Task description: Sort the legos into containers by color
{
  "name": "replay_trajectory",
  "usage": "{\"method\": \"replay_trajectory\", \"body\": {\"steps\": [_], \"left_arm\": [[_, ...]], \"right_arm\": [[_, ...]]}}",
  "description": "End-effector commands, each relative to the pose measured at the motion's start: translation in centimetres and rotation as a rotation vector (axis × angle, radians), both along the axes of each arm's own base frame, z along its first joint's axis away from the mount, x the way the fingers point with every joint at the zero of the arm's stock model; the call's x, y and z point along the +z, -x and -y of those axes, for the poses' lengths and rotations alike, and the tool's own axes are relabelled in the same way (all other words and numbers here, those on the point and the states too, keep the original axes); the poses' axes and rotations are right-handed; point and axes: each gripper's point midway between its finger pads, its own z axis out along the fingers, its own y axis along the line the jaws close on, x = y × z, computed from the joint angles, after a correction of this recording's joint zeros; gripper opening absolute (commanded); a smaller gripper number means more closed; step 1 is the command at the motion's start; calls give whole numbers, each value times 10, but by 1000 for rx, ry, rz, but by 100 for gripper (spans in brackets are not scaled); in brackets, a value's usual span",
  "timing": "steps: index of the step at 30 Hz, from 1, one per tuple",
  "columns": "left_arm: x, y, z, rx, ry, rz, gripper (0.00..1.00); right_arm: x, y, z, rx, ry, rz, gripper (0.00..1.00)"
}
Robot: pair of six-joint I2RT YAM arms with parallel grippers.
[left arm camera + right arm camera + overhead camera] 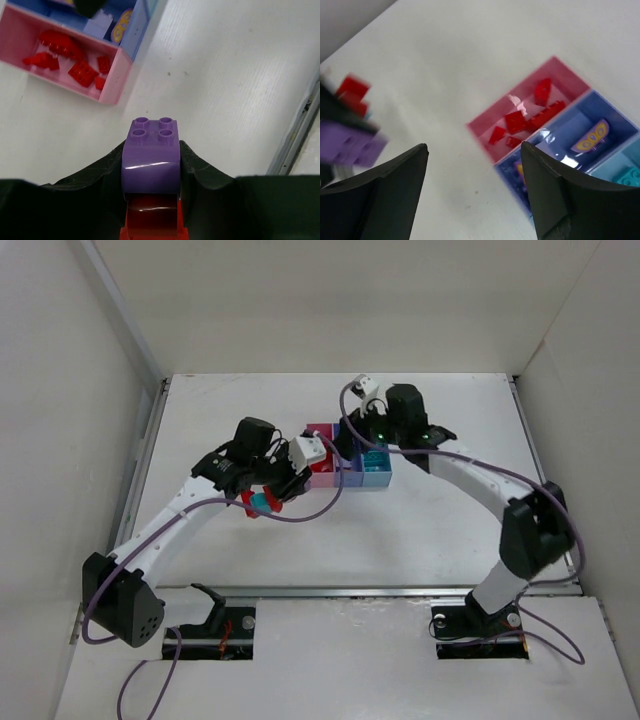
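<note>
My left gripper [151,150] is shut on a stack of legos: a purple brick [151,155] on a red brick [152,220]. In the top view my left gripper [262,498] holds the stack left of the containers, with red and teal [266,504] showing. The pink bin [119,70] holds several red legos [82,72]; the purple-blue bin [131,37] adjoins it. My right gripper [472,150] is open and empty, above the pink bin [485,122] and purple-blue bin [620,117]. It hovers over the bins in the top view [350,443].
White walls enclose the table on the left, back and right. A metal rail [300,135] runs along the table's edge. The left arm's stack shows blurred at the left of the right wrist view [350,142]. A purple cable [320,502] hangs near the bins.
</note>
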Motion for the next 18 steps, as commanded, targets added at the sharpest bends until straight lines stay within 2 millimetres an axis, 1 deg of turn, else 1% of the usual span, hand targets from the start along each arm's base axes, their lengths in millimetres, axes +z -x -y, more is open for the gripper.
{"method": "replay_trajectory", "body": {"steps": [1, 2, 3, 4, 5, 6, 7, 9, 10, 11, 12, 13, 14, 16, 17, 18], "left_arm": [[50, 12, 19, -162, 121, 92, 0], [54, 14, 21, -194, 126, 103, 0], [52, 18, 22, -214, 124, 80, 0], [52, 23, 27, -250, 143, 60, 0], [58, 26, 28, -271, 153, 66, 0], [52, 30, 28, -294, 144, 47, 0], [57, 34, 30, -319, 160, 46, 0], [60, 34, 31, -334, 159, 47, 0], [58, 36, 30, -342, 149, 41, 0], [60, 38, 33, -357, 155, 33, 0], [65, 37, 34, -366, 156, 55, 0], [64, 38, 33, -366, 153, 47, 0], [68, 37, 34, -372, 154, 64, 0], [68, 37, 34, -372, 154, 64, 0], [71, 36, 34, -372, 157, 73, 0], [71, 36, 34, -372, 157, 73, 0]], "right_arm": [[46, 65, -6, 402, -15, 337, 79], [35, 80, -6, 451, -8, 339, 77], [42, 89, -6, 485, -5, 396, 73], [41, 94, -7, 500, -2, 406, 69], [41, 104, -15, 532, -12, 406, 64], [42, 109, -19, 558, -17, 417, 57], [42, 112, -21, 567, -19, 417, 56], [50, 123, -31, 623, -49, 426, 56], [45, 123, -33, 633, -51, 414, 56], [46, 128, -36, 652, -58, 412, 56], [46, 134, -39, 677, -64, 421, 56], [45, 135, -38, 678, -62, 412, 58], [45, 138, -41, 694, -58, 433, 58], [40, 148, -41, 731, -58, 407, 59], [43, 149, -41, 730, -61, 415, 59], [42, 151, -40, 740, -64, 405, 59]]}}
